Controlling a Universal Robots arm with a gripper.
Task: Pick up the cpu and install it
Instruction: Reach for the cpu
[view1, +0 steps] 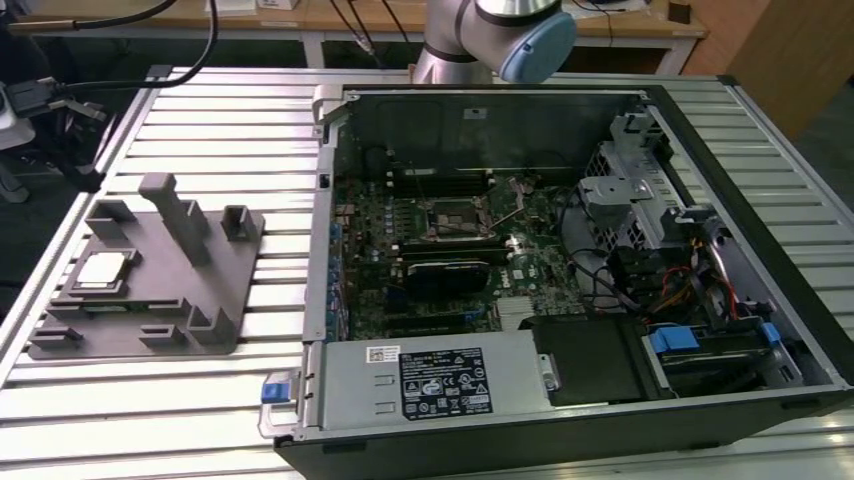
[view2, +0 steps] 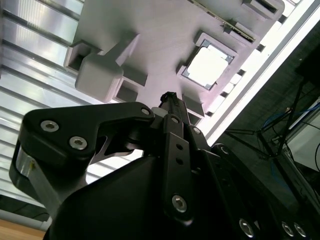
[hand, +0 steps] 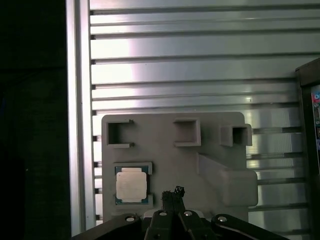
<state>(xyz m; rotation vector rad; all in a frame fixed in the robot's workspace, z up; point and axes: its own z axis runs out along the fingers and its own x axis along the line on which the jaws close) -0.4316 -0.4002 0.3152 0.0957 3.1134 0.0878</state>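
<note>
The cpu (view1: 104, 270) is a small square chip with a shiny silver top, lying flat in a recess of the grey fixture tray (view1: 160, 310) at the exterior view's left. Both wrist views look down on the cpu (hand: 131, 184) (view2: 207, 65) in that tray (hand: 175, 145) (view2: 150, 35). My gripper (hand: 173, 192) (view2: 169, 98) hangs well above the tray, a little to one side of the chip. Its black fingers are pressed together with nothing between them. An open computer case (view1: 561, 260) holds the motherboard, whose socket (view1: 451, 222) sits near the board's middle.
The tray has upright posts (view1: 174, 215) and blocks (hand: 227, 182) close to the chip. The case walls, a power supply (view1: 427, 380) and cable bundles (view1: 641, 280) surround the motherboard. The ribbed metal table (view1: 200, 120) ends just beyond the tray. The arm's base (view1: 494, 30) stands behind the case.
</note>
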